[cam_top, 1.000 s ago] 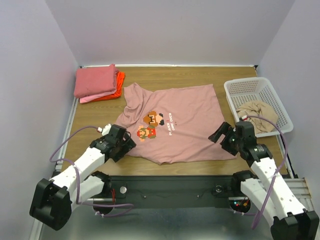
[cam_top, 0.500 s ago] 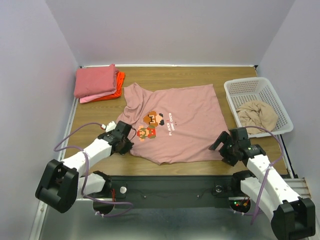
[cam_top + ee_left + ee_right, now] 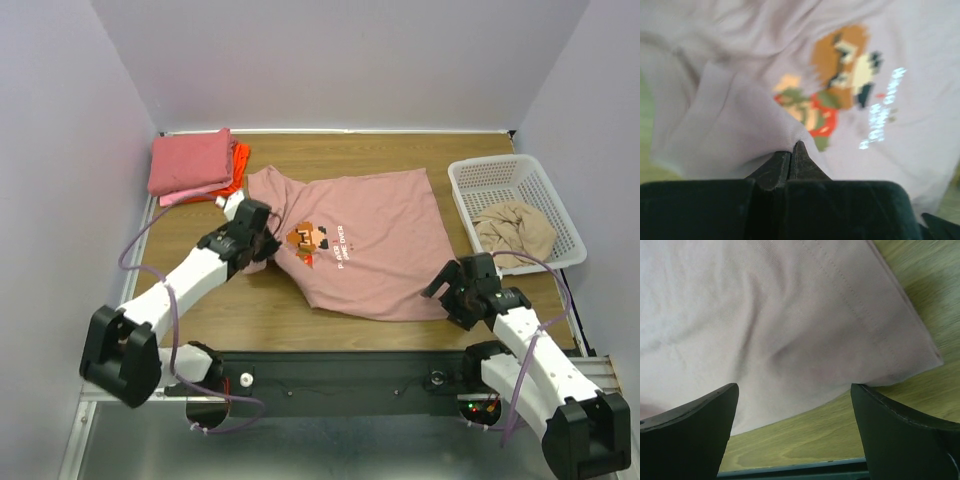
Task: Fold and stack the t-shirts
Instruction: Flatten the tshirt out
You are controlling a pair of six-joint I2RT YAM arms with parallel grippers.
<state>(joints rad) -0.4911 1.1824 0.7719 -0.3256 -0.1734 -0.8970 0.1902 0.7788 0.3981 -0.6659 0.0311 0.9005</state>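
Two grippers work the one spread shirt. Lower right in the overhead view, the right gripper (image 3: 447, 285) stands with its jaws wide apart and holds nothing. Its wrist camera shows the hem corner of the dusty-pink t-shirt (image 3: 375, 250) lying between and just beyond the fingertips, over the wooden table (image 3: 230, 310).

Left of centre, the left gripper (image 3: 262, 238) is pinched tight on a ridge of the shirt's side edge, beside the pixel print. Its wrist view shows the cloth tented up from the closed tips.

The step looks like a lengthwise fold of the near side toward the far side. To do it well, the right gripper does not need to close on its corner first. The left one can carry its edge across low and level, so the far shoulder does not drag or bunch. Laying the edge parallel to the opposite side should keep the fold straight.

Farther back, at right, a beige tee (image 3: 513, 232) sits crumpled in the white basket (image 3: 500, 165). In the upper left corner lies the folded stack (image 3: 190, 160), where this shirt should end up.
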